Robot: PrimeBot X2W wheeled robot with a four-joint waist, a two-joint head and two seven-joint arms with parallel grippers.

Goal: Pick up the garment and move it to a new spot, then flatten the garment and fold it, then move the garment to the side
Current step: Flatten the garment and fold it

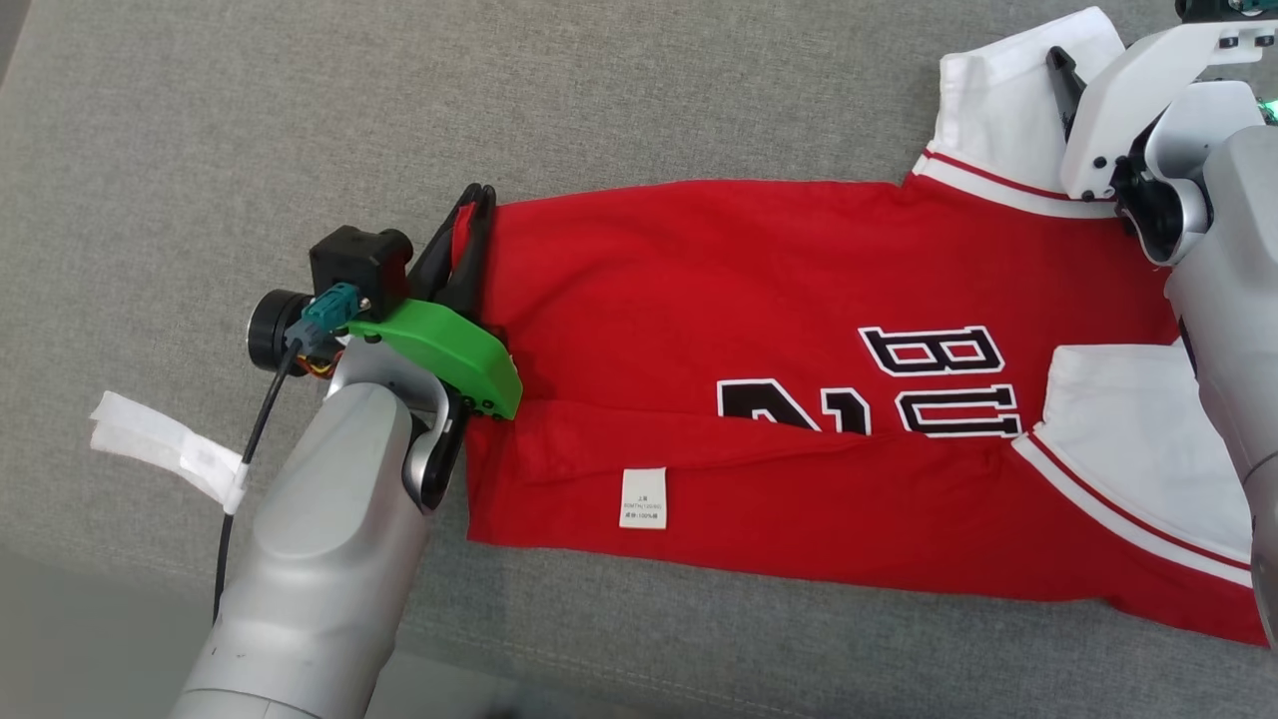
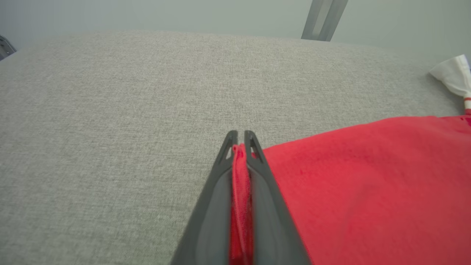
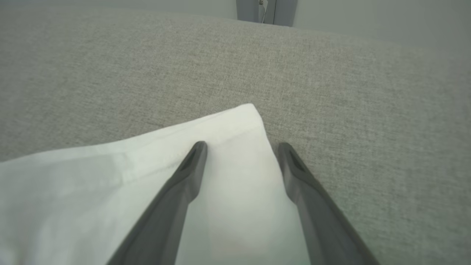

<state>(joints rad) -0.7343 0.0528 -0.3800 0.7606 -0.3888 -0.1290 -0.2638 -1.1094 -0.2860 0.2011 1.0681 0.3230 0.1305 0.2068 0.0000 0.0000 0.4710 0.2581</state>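
Folding looks to be the step in hand. Across the middle of the grey cushion (image 1: 250, 120) lies the red shirt (image 1: 779, 300), spread out lengthwise. Its near long edge is already turned over, so the care label (image 1: 643, 497) shows at about 6 o'clock. At the shirt's 9 o'clock end the left gripper (image 1: 474, 215) has its jaws closed on the far corner of the hem (image 2: 241, 206), with red cloth pinched between the fingers. Up at 1 o'clock the right gripper (image 3: 241, 151) holds nothing. Its jaws stand wide apart above the far white sleeve (image 3: 110, 173), one finger over the cloth and the other just past its edge. The next move probably calls for the right jaws to drop and close on that sleeve. Both arms could then drag the shirt together toward a point between 9 and 12 o'clock, keeping it taut.
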